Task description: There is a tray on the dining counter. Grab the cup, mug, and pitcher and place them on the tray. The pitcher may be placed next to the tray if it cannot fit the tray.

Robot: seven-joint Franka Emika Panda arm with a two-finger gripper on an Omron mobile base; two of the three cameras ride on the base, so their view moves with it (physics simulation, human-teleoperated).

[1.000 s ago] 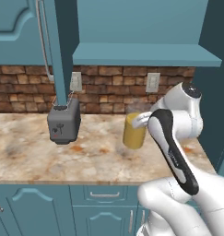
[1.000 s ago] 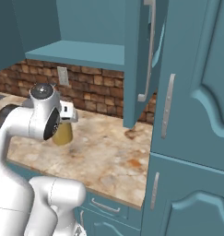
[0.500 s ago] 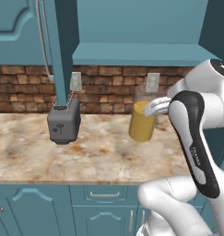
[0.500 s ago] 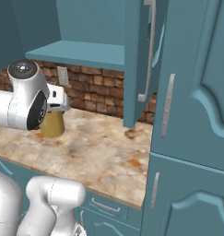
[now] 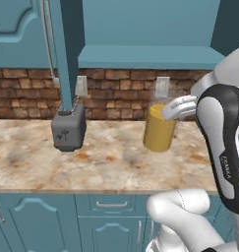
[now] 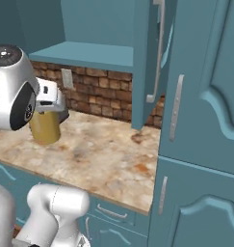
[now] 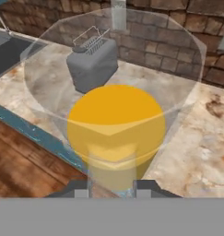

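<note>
Left base view: end effector (image 5: 166, 112) grips pitcher (image 5: 159, 129) above marbled counter (image 5: 106, 160), brick backsplash (image 5: 121, 93) behind.

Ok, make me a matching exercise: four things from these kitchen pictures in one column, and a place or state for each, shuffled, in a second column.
Things:
1. pitcher
2. toaster
3. gripper
4. wall socket

Places or states:
A. on the brick wall, behind the pitcher
B. closed on the pitcher's handle
C. stands grey on the counter, left of the pitcher in the left base view
D. clear glass holding orange-yellow liquid

Pairs: 1-D, 2-C, 3-B, 4-A
</note>
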